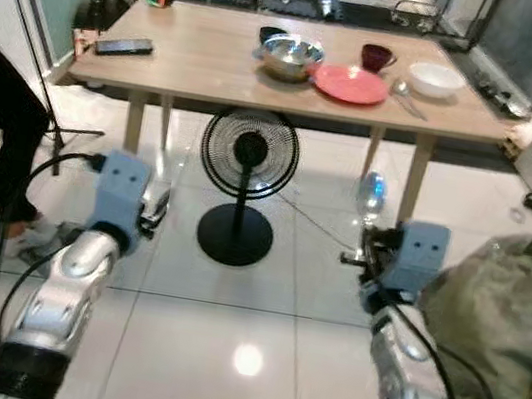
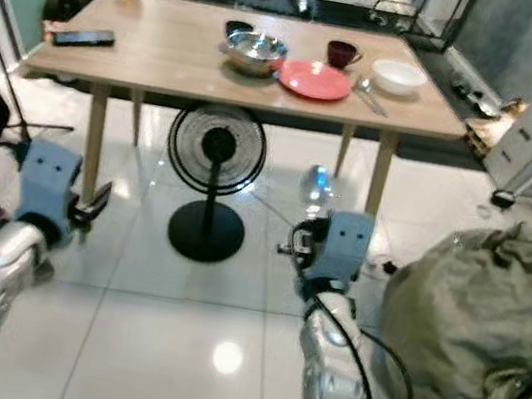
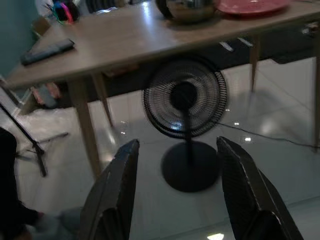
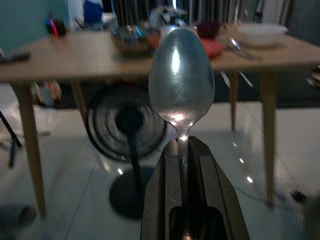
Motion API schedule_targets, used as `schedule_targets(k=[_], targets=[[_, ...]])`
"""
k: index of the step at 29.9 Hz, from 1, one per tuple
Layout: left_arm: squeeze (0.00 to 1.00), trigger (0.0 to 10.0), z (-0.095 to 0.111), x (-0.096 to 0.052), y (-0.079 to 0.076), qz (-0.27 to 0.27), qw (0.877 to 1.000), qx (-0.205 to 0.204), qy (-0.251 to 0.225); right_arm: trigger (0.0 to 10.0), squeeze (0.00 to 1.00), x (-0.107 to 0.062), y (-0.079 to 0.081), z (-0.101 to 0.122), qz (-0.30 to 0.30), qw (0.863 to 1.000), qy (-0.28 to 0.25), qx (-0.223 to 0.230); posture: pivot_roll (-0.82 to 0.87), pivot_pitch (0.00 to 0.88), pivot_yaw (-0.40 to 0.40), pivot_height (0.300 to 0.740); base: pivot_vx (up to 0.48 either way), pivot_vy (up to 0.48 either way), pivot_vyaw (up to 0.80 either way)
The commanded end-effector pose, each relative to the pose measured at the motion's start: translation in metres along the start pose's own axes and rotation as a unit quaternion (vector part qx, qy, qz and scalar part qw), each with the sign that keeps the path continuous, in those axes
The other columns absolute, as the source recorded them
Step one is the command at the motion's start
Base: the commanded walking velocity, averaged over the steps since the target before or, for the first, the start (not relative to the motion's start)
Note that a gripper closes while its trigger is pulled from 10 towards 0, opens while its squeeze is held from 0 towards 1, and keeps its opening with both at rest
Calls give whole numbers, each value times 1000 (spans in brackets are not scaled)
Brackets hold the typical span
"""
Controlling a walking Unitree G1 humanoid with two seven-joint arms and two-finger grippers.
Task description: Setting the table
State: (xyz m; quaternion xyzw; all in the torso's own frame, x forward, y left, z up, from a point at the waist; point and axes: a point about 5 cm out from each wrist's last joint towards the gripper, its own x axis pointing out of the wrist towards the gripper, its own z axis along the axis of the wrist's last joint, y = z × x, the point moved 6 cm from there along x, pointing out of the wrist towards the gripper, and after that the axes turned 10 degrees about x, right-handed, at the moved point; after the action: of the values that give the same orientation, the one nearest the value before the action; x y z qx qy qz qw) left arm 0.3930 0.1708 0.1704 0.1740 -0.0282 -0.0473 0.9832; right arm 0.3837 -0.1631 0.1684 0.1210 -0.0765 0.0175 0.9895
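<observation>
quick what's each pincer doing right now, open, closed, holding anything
Left pincer: open, holding nothing, out toward the fan.
Right pincer: closed on a spoon, bowl end toward the table.

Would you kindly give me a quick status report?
Right end effector shut on spoon, short of table. Left end effector open, empty. Fan stands under the table, ahead.
</observation>
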Motion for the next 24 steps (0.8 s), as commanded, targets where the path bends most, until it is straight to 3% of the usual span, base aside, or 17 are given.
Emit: schedule_targets(k=[1, 10, 24], targets=[[0, 10000, -8, -3, 8, 10, 1000, 7, 12, 10000, 0, -1, 9, -3, 12, 1000, 2, 11, 28, 0, 89, 740, 480, 0, 0], [0, 10000, -7, -3, 5, 7, 1000, 7, 10, 10000, 0, -1, 17, -2, 32, 999, -2, 17, 25, 0, 88, 740, 480, 0, 0], [0, 10000, -6, -2, 4, 7, 1000, 8, 8, 10000, 0, 0, 17, -3, 33, 999, 0, 16, 29, 0, 89, 740, 480, 0, 0]])
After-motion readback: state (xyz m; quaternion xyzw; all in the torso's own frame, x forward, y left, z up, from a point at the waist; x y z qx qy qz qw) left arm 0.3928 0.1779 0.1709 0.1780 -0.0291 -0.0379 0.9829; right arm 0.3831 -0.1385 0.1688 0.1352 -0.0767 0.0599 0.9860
